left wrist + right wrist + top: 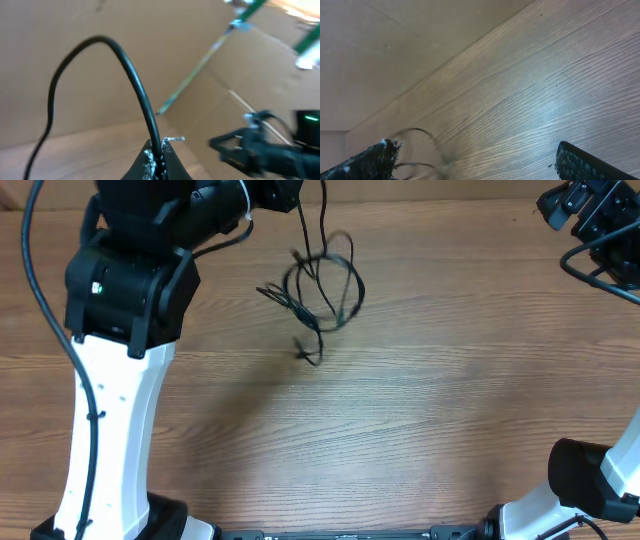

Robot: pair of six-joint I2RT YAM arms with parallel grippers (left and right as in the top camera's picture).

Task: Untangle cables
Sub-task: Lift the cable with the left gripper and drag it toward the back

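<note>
- Overhead: the cables (320, 285) form a loose black tangle of loops over the far middle of the wooden desk (400, 430), and they show blurred.
- Two strands rise from the tangle to the top edge of the picture, beside the dark far end of the left arm (130, 280).
- A short stray end sticks out below the loops (whether it touches the wood, I cannot tell).
- The right arm (595, 225) sits in the far right corner, well apart from the tangle.
- Left wrist: the left gripper (157, 162) has its jaws pressed together on one strand of the cables, right at the tips.
- From the jaws the strand climbs, arches over to the left and drops out of the lower left corner.
- Whitish frayed bits show at the fingertips (148, 159).
- A dark machine part (265, 147) with a green light stands blurred at the lower right.
- Right wrist: the right gripper (472, 162) has its jaws spread wide and nothing is between them.
- One fingertip is at the lower left corner, the other at the lower right.
- The cables appear here as a faint blurred loop just beside the left fingertip (too smeared to show any contact), over the wood grain of the desk.
</note>
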